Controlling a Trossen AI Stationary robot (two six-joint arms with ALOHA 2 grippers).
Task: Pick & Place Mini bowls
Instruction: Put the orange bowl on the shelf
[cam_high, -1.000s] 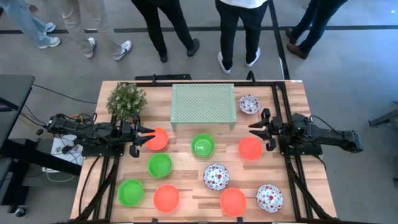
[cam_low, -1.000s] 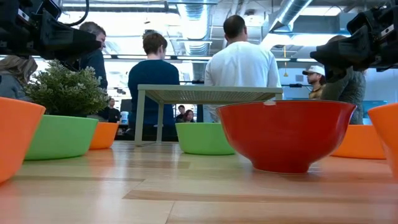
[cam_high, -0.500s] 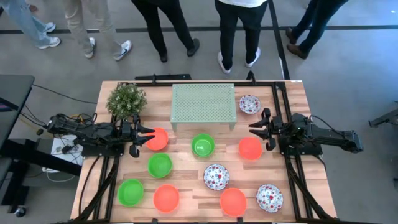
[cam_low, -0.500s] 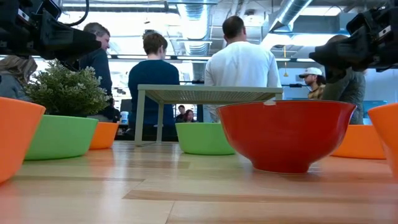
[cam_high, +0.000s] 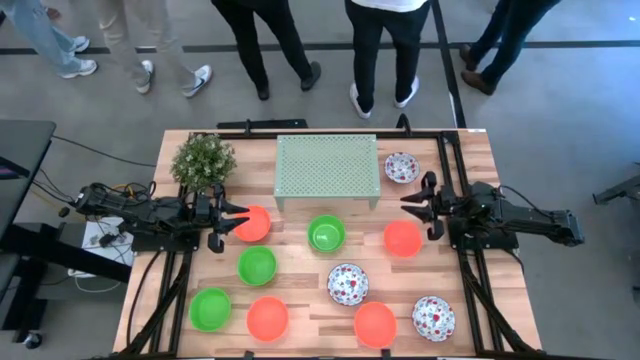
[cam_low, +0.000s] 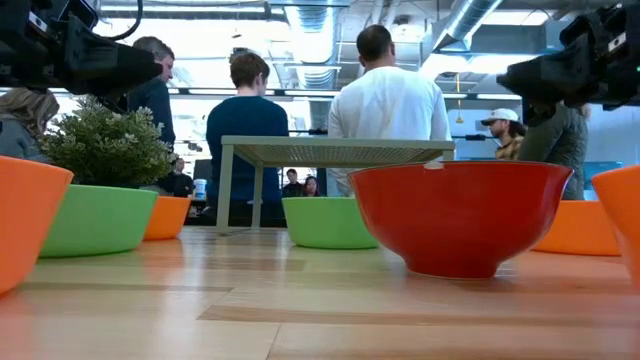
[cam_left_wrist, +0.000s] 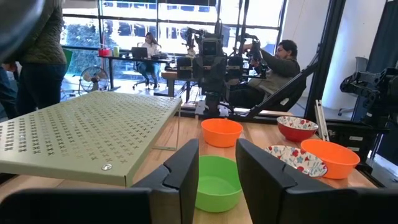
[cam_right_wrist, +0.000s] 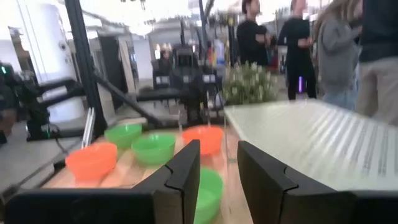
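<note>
Ten mini bowls sit on their bases on the wooden table: orange, green and red-speckled white. My left gripper (cam_high: 240, 217) (cam_left_wrist: 216, 149) hangs open above the table's left side, its fingertips over the left rim of an orange bowl (cam_high: 254, 224). My right gripper (cam_high: 408, 204) (cam_right_wrist: 217, 152) hangs open on the right side, just beyond the far rim of another orange bowl (cam_high: 402, 238). A green bowl (cam_high: 326, 233) (cam_left_wrist: 214, 180) lies between them, and one speckled bowl (cam_high: 401, 167) stands to the right of the rack.
The pale green mesh rack (cam_high: 327, 167) stands on legs at the far middle, and a potted plant (cam_high: 203, 160) sits at the far left corner. More bowls fill the near half, among them a green bowl (cam_high: 257, 265) and a speckled bowl (cam_high: 347, 284). People stand beyond the far edge.
My right gripper has risen a little and stayed open. The left gripper and the bowls have kept still.
</note>
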